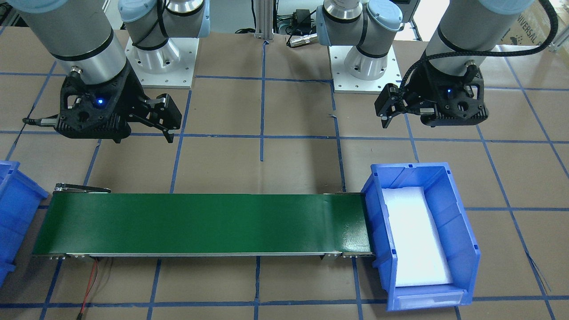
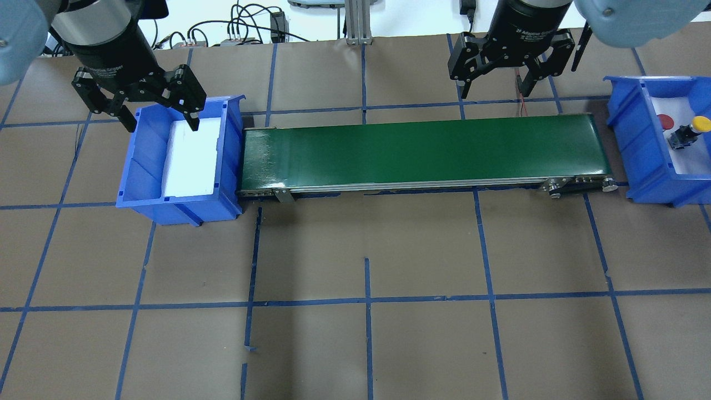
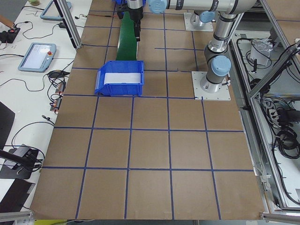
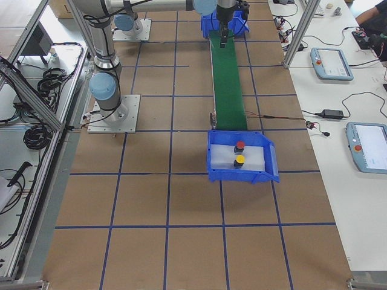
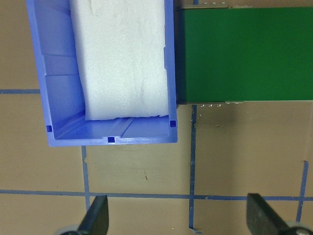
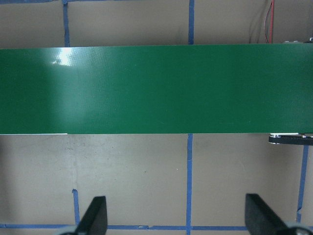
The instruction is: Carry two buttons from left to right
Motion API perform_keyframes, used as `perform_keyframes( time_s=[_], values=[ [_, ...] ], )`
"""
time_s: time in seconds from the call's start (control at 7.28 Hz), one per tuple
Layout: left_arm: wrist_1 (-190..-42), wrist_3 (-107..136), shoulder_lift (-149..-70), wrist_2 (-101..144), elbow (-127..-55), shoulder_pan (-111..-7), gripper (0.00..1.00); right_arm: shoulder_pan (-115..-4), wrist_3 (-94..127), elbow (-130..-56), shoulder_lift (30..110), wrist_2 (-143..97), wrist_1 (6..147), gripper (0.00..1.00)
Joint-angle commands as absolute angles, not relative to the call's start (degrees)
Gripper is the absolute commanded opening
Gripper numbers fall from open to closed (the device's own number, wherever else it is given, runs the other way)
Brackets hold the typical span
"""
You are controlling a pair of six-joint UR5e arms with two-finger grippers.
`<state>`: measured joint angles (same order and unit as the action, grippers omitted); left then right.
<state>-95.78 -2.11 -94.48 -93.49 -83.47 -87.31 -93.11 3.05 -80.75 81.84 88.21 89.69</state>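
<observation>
Jaws spread wide and holding nothing, the left gripper (image 2: 160,114) hangs over the far edge of the left bin (image 2: 178,210). No button shows in that bin, only white foam (image 2: 189,161). A green belt (image 2: 422,150) runs from it toward the right. Above the belt's far side hovers the right gripper (image 2: 496,83), jaws likewise wide and unladen. In the right bin (image 2: 639,150) lie the red button (image 2: 665,120) and, just beside it, the yellow button (image 2: 701,123). Transport looks finished. I judge the next move calls only for both arms to pull clear, with nothing to grasp.
</observation>
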Motion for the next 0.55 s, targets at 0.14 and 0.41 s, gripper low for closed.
perform_keyframes(
  time_s=[0.14, 0.41],
  values=[
    [-94.6, -2.3, -95.0, -92.6, -83.6, -87.4, 1.0, -93.1, 2.8, -81.2, 82.4, 88.2, 90.0, 1.0],
    [-92.5, -1.2, -95.9, -92.3, -83.4, -87.9, 1.0, -93.1, 2.5, -81.2, 82.3, 88.3, 89.9, 1.0]
  ],
)
